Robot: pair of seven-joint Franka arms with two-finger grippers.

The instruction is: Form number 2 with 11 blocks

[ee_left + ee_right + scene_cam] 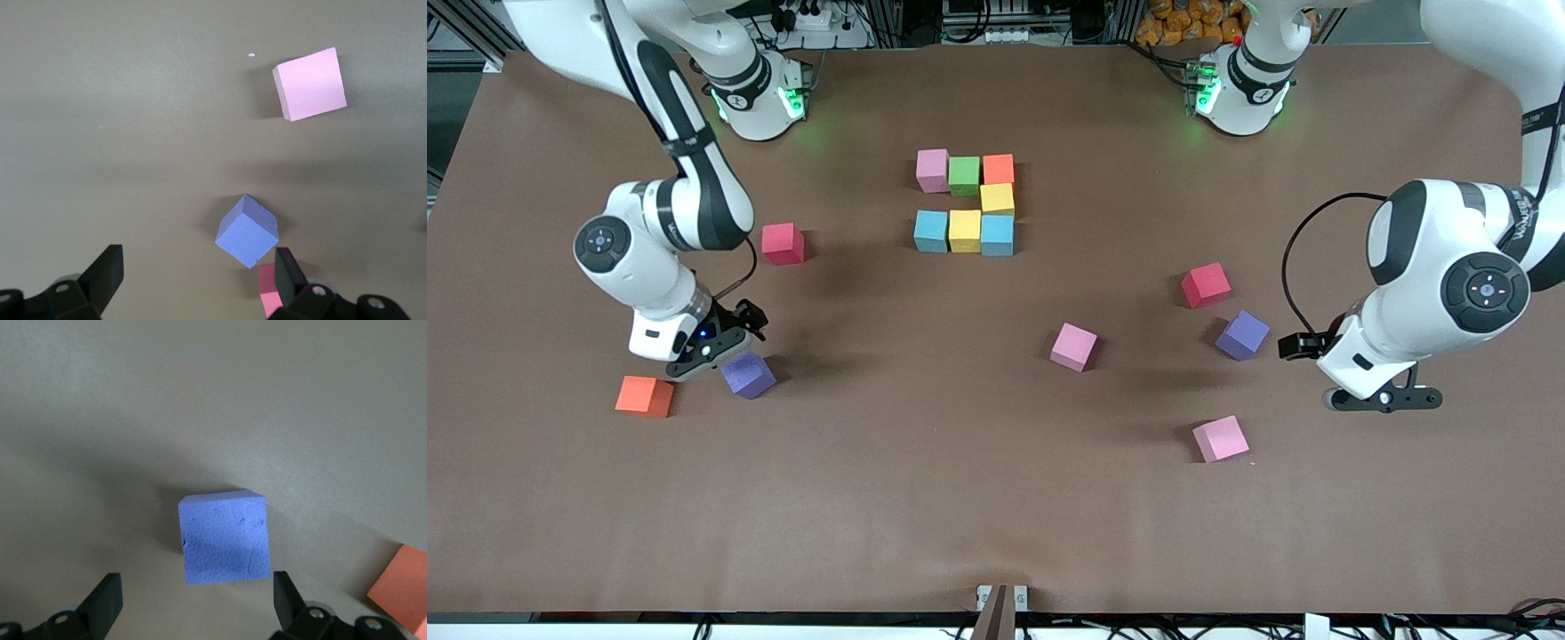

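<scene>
Brown table [960,498]; cables, aluminium frame at top.

An orange cube [403,590] is cut off by the right wrist view's edge. In the left wrist view, a gripper finger [288,277] partly hides a red cube [268,297].

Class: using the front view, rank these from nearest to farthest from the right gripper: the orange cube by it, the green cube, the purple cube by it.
From the right gripper:
1. Purple cube, right beside it.
2. Orange cube, slightly farther off, toward the table's end.
3. Green cube, up in the digit.
</scene>
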